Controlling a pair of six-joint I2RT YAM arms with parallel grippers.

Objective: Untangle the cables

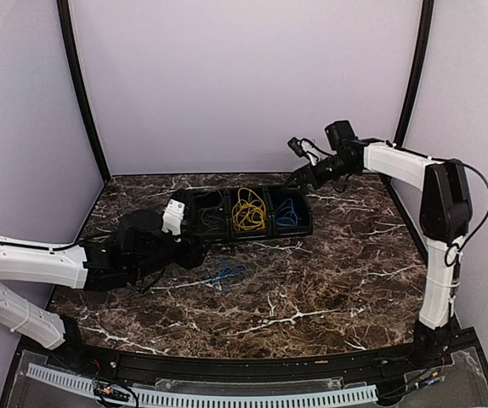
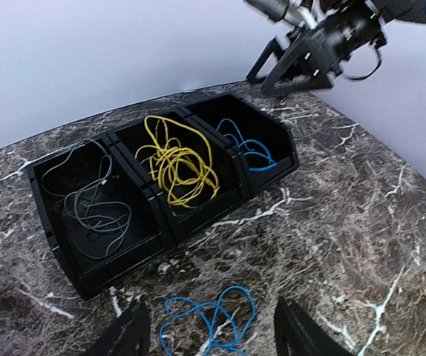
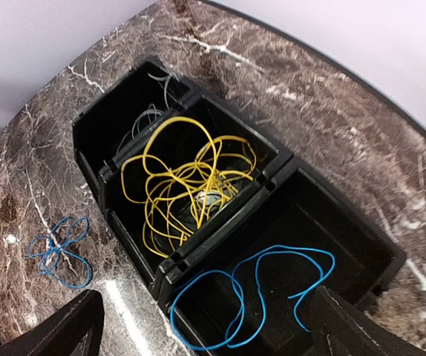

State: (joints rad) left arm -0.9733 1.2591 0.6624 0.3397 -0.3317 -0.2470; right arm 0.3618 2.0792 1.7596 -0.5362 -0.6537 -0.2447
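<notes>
Yellow cables (image 3: 187, 189), grey cables (image 2: 94, 204) and a blue cable (image 3: 265, 285) lie sorted in the black tray (image 2: 116, 261), leaving one blue tangle (image 2: 209, 320) on the marble table (image 2: 346, 222) beneath the left gripper (image 2: 209, 308), which gapes empty like the right gripper (image 3: 205, 298).

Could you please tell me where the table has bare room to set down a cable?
The marble table between the tray and the right arm is bare, as is the strip between the loose blue cable and the near edge. Crowded: between tray and left gripper, where that cable lies.
</notes>
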